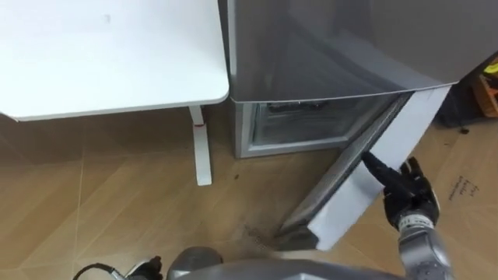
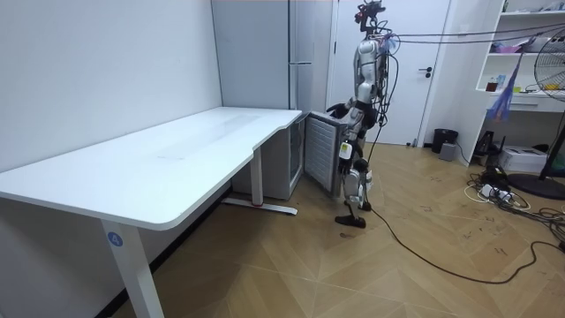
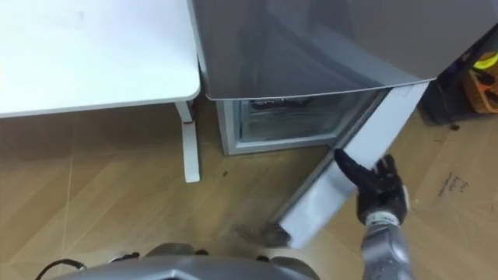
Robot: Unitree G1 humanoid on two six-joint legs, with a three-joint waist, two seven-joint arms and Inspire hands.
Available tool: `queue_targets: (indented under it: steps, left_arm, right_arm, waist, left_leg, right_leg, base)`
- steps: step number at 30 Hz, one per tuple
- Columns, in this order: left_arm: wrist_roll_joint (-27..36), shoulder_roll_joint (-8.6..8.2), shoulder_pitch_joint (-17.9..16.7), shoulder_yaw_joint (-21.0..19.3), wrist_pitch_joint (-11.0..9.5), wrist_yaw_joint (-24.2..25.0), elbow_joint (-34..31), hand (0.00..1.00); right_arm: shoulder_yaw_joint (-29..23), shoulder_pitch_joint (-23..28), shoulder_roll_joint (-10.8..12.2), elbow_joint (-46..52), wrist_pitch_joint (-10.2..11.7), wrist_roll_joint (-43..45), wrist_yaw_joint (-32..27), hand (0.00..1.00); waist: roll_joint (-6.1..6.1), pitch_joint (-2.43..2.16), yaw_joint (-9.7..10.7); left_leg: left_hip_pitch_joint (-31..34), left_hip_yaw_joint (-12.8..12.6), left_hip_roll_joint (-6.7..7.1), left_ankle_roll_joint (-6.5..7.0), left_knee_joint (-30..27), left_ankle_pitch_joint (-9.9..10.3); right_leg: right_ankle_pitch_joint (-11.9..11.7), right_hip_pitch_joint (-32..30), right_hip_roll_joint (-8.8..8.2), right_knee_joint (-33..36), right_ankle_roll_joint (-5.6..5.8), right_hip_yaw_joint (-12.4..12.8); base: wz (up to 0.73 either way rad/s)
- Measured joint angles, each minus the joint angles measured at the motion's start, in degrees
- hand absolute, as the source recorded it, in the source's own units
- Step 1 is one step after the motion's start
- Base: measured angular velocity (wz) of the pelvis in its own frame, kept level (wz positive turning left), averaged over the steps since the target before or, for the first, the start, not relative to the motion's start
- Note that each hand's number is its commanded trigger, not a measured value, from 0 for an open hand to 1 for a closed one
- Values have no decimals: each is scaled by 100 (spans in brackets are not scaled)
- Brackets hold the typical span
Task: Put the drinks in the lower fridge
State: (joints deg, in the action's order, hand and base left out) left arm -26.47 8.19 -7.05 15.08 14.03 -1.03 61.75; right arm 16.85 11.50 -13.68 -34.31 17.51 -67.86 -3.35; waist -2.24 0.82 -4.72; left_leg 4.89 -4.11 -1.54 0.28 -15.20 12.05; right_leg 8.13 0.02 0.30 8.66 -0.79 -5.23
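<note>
The grey fridge (image 1: 327, 47) stands in front of me beside the desk. Its lower door (image 1: 373, 187) swings out toward me and to the right, inner side facing left. Inside the lower compartment (image 1: 299, 120) I see clear shelves or drawers. My right hand (image 1: 408, 190) rests against the door's outer edge with straight fingers, one pointing up-left along the door. A black cable sits at the bottom left, close to my body. In the room view I stand upright at the fridge (image 2: 305, 62), facing the open door (image 2: 322, 163).
A white desk (image 1: 109, 54) with a white leg (image 1: 201, 148) stands left of the fridge. Bare wooden floor lies at the right, with orange and yellow items (image 1: 489, 82) beyond it. Wooden floor lies open before the fridge.
</note>
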Motion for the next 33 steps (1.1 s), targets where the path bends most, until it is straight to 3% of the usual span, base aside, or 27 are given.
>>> queue_targets:
  steps: [4, 6, 7, 9, 11, 14, 16, 18, 22, 24, 28, 29, 31, 33]
  left_arm:
    - [-132, -97, 193, 349, 49, 45, 61, 0]
    - [-129, -106, 320, 504, 73, 121, 62, 0]
    - [-127, -106, 359, 562, 73, 150, 63, 0]
    - [-124, -132, 527, 782, 66, 170, 76, 0]
    - [-123, -186, 587, 836, 66, 168, 112, 0]
    - [-119, -243, 593, 946, 72, 182, 117, 0]
    - [-48, -272, 551, 1026, 83, 252, 103, 0]
    - [1, -274, 600, 1010, 109, 295, 110, 0]
    - [-1, -264, 635, 975, 159, 343, 115, 0]
    - [-3, -227, 602, 850, 146, 379, 92, 0]
    - [86, -206, 500, 460, 88, 389, 60, 0]
    - [124, -153, 429, 398, 79, 387, 14, 0]
    - [126, -58, 227, 193, 10, 354, -107, 0]
    - [167, -47, 94, 1, -51, 296, -106, 0]
  right_arm:
    - [661, -387, 306, -27, -30, -210, 479, 0]
    - [1502, -837, 538, -30, -540, -266, 1192, 0]
    - [1710, -973, 615, -30, -688, -268, 1350, 0]
    - [2371, -1542, 920, -79, -1207, -233, 1903, 0]
    - [2697, -1857, 1074, -87, -1552, -132, 2285, 0]
    - [2914, -2095, 1189, -63, -2001, -47, 2825, 0]
    - [2933, -2111, 1149, -76, -2291, 103, 3045, 0]
    - [2911, -2120, 1151, -78, -2412, 467, 3130, 0]
    - [2899, -2142, 1116, -121, -2655, 1165, 3279, 0]
    - [2843, -2108, 956, -137, -2784, 1726, 3354, 0]
    - [2342, -1873, 749, -752, -2780, 2439, 3348, 0]
    - [2208, -1755, 598, -861, -2785, 2610, 3314, 0]
    - [1763, -1480, 377, -935, -2780, 2769, 3228, 0]
    - [1306, -1313, 360, -1083, -2757, 2759, 3142, 0]
  waist:
    - [156, -20, -52]
    - [288, -8, -121]
    - [305, -21, -178]
    - [469, 18, -301]
    - [559, 12, -392]
    - [549, 17, -527]
    - [495, 41, -516]
    - [424, 47, -514]
    - [409, 48, -458]
    - [376, 38, -340]
    - [273, 28, -275]
    - [227, -2, -259]
    - [121, -36, -140]
    - [77, -39, 1]
  left_leg:
    - [114, 15, -11, -8, -22, -18]
    - [214, 21, -12, -12, -26, -42]
    - [246, 25, -9, -10, -27, -48]
    - [316, 107, 47, 18, -19, -115]
    - [344, 104, 88, 54, -9, -142]
    - [306, 102, 144, 93, 52, -165]
    - [250, 84, 177, 116, 74, -177]
    - [254, 110, 204, 127, 80, -177]
    - [242, 177, 222, 148, 116, -164]
    - [235, 251, 229, 149, 85, -167]
    - [149, 259, 228, 145, 80, -169]
    - [145, 260, 228, 145, 78, -169]
    - [139, 290, 238, 143, 57, -168]
    - [104, 350, 248, 140, 37, -164]
  right_leg:
    - [10, -75, -7, 10, -16, -94]
    - [2, -177, -8, 23, -30, -109]
    - [1, -217, -11, 37, -32, -110]
    - [8, -324, -59, 107, -24, -173]
    - [24, -320, -116, 107, 1, -286]
    - [32, -264, -179, 102, 16, -389]
    - [46, -173, -219, 104, 39, -442]
    - [68, -152, -235, 99, 77, -431]
    - [78, -76, -235, 94, 96, -453]
    - [82, -18, -236, 90, 103, -495]
    - [101, 102, -238, 83, 134, -553]
    - [103, 111, -239, 79, 136, -564]
    - [102, 179, -235, 1, 136, -607]
    - [102, 261, -231, -11, 136, -635]
  base:
    - [13]
    - [8]
    - [7]
    - [21]
    - [32]
    - [22]
    - [28]
    - [16]
    - [11]
    - [22]
    - [7]
    - [6]
    - [10]
    - [17]
